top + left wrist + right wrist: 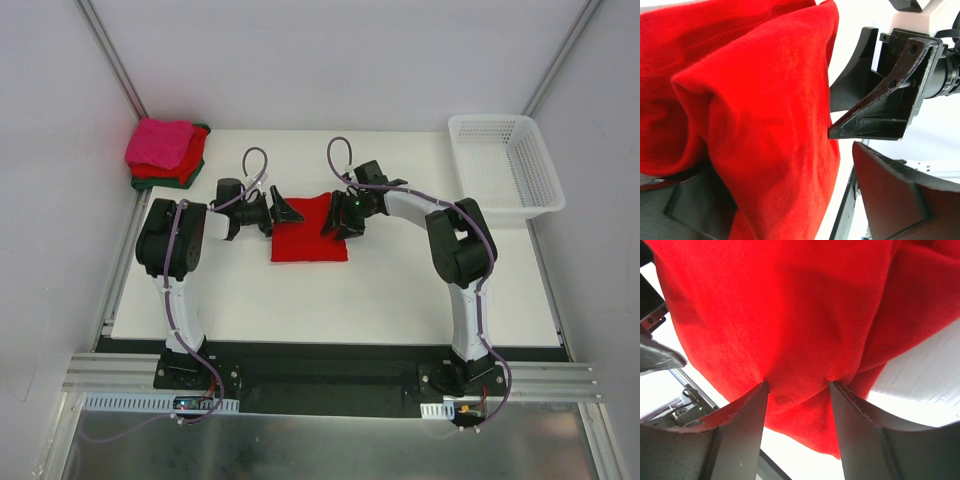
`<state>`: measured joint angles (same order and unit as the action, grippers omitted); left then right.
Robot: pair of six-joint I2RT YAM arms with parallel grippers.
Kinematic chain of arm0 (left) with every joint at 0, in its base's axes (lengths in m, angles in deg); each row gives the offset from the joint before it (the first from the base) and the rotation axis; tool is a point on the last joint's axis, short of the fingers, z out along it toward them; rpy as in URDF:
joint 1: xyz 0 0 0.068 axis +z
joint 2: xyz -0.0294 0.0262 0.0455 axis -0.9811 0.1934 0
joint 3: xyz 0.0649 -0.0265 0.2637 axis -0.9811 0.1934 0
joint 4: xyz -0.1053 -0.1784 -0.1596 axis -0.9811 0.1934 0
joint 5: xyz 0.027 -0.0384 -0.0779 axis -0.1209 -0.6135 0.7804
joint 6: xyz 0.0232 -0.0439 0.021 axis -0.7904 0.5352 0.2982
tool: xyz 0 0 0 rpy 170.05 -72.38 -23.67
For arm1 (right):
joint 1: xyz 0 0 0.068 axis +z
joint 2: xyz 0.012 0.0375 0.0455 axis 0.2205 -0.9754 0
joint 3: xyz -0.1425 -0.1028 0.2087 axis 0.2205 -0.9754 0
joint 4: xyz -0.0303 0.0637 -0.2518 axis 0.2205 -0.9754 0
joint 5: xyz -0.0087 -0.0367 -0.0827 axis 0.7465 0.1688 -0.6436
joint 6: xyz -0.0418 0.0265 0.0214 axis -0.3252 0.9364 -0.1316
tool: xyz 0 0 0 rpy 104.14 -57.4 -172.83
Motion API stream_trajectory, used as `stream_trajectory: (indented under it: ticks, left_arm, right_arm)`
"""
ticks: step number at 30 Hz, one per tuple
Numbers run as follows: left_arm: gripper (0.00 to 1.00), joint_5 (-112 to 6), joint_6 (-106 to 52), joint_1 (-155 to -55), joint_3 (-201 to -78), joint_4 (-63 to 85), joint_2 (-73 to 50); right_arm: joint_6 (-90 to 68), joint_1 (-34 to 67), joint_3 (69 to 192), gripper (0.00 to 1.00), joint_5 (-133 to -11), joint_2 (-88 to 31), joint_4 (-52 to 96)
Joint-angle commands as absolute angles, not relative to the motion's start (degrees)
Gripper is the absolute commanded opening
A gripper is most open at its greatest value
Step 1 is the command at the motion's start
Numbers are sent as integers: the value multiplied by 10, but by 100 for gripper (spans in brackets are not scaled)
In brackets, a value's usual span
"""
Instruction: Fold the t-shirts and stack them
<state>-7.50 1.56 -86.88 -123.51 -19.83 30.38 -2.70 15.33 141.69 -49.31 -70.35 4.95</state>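
Folding step on red t-shirt (310, 238), lying mid-bench (400, 290) well right of finished stack (165, 152), with right tool (799, 385) part open at cloth, left tool (283, 212) apart at its edge; next, likely closing left, then carrying fold across evenly.

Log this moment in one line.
left gripper: open at bright red cloth t-shirt | right gripper: part open at its right edge | folded shirt stack: back-left

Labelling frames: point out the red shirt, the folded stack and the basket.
red shirt (310, 242): top view, bare middle.
folded stack (160, 143): top view, pink top shirt.
basket (490, 119): top view, far rim.
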Motion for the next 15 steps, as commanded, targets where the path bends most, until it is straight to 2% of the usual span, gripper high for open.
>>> stream_trajectory:
  ticks: [1,8,15]
  left_arm:
    - [80,-86,3,-872,-1203,-117,348]
    - [70,-104,-27,-873,-1220,-64,343]
    - [72,-134,-53,-888,-1246,-6,337]
  right_arm:
    - [-23,157,1411,57,-510,-683,34]
    - [-22,156,1408,57,-509,-683,36]
    - [-22,157,1400,57,-509,-679,40]
